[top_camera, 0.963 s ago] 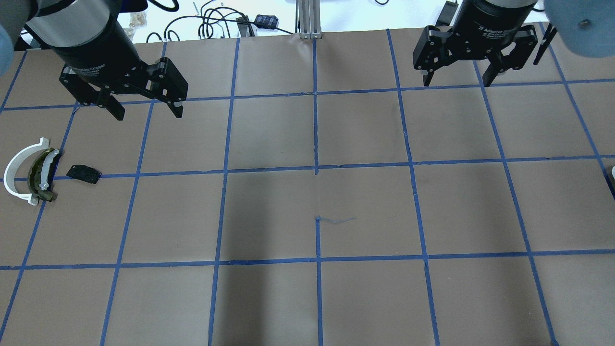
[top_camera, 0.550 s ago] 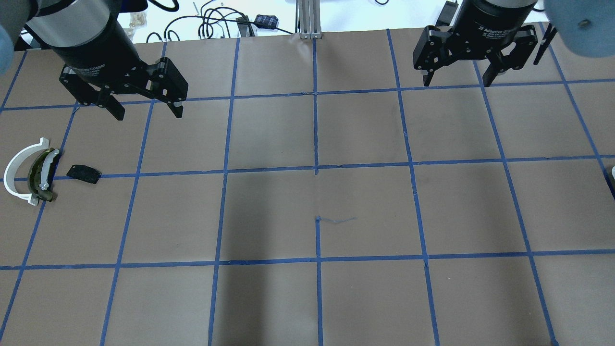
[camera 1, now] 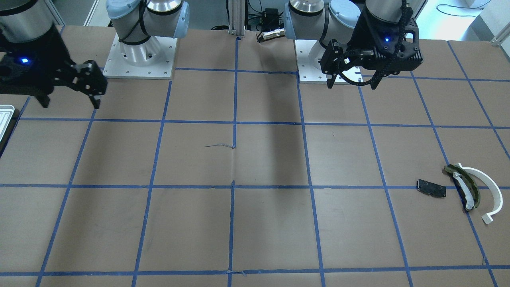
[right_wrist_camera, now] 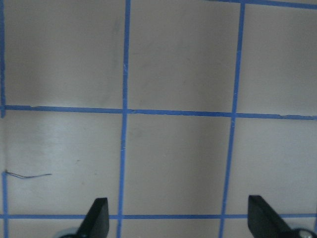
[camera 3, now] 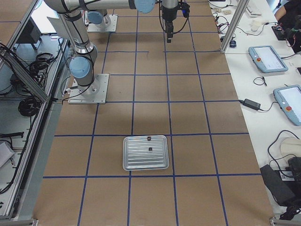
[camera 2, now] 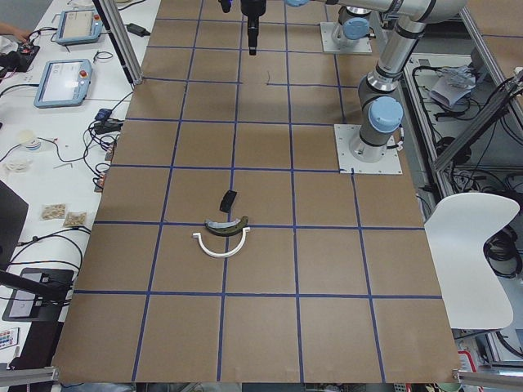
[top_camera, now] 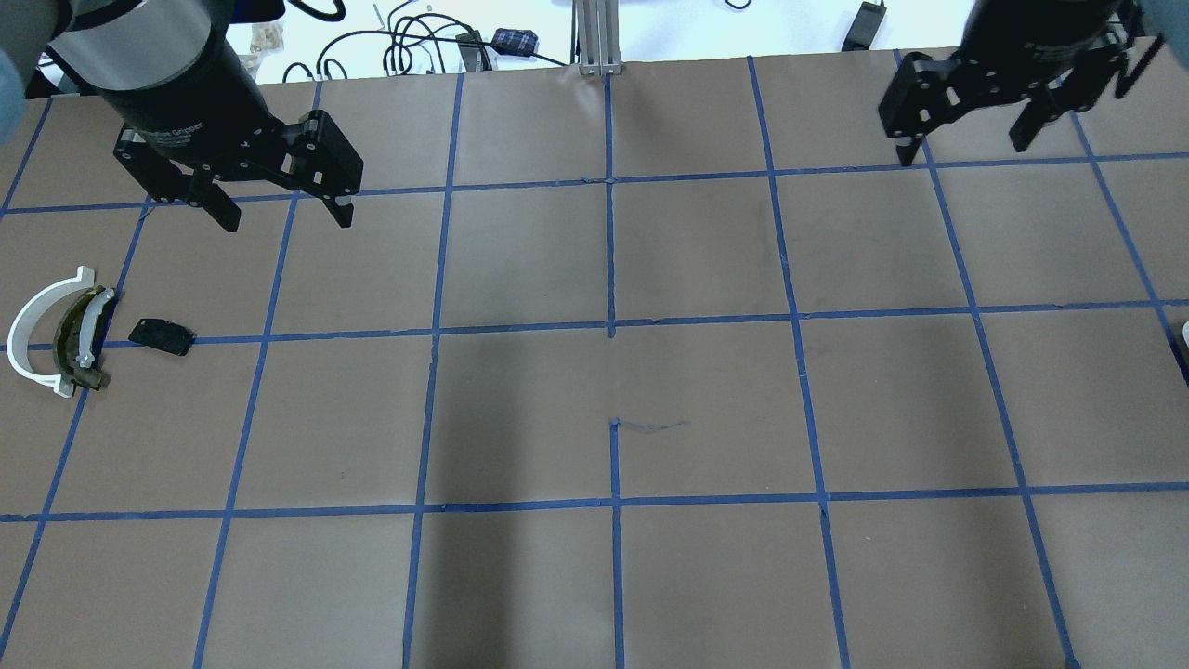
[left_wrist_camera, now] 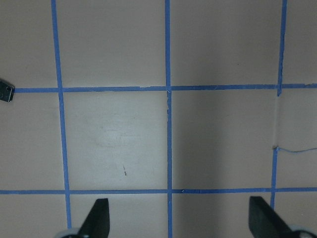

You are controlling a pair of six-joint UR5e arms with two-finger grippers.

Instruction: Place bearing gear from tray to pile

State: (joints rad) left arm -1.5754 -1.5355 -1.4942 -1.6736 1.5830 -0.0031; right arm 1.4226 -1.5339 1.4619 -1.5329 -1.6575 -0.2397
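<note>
The left claw (top_camera: pixel 288 220) hangs over the brown paper-covered counter with blue tape grid (top_camera: pixel 706 409), its black fingers spread wide and empty. The right claw (top_camera: pixel 960 150), far right, is equally wide apart and holds nothing. Left of and nearer than the left claw lies the pile: a white curved plastic arc (top_camera: pixel 28 325), a dark olive-and-white curved piece (top_camera: pixel 79 339) nested just inside it, and a small flat black rectangular plate (top_camera: pixel 162 335) beside them. Well apart, at the counter's right end, the pale silvery shallow tray (camera 3: pixel 136 162) carries two small dark parts (camera 3: pixel 150 149), too small to identify.
</note>
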